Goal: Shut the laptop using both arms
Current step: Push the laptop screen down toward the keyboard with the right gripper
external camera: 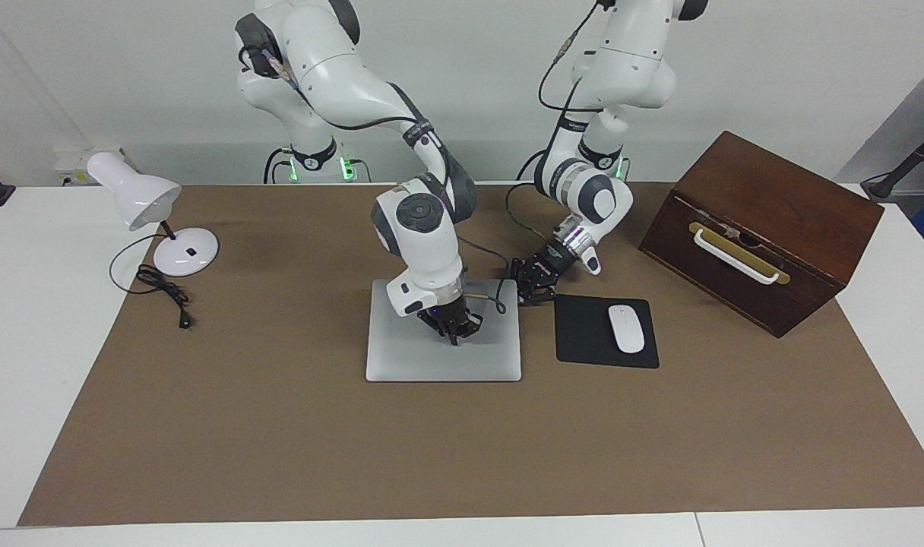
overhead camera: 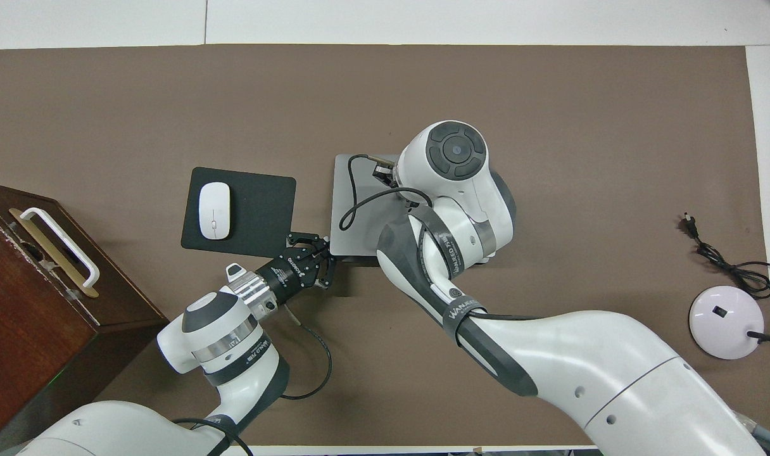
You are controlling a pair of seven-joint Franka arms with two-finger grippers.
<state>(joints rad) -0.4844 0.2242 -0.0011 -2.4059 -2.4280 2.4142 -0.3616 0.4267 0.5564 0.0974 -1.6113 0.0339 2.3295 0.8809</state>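
The silver-grey laptop (external camera: 431,357) (overhead camera: 359,244) lies on the brown mat with its lid down, nearly flat. My right gripper (external camera: 453,333) is shut and points down, its tips resting on the middle of the lid. In the overhead view that gripper is hidden under its own wrist. My left gripper (external camera: 529,292) (overhead camera: 325,259) is shut and sits low at the laptop's corner nearest the robots, toward the left arm's end. Whether it touches the laptop I cannot tell.
A black mouse pad (external camera: 583,334) with a white mouse (external camera: 626,328) lies beside the laptop toward the left arm's end. A dark wooden box (external camera: 758,228) with a white handle stands past it. A white desk lamp (external camera: 181,254) and its cord (external camera: 166,292) sit at the right arm's end.
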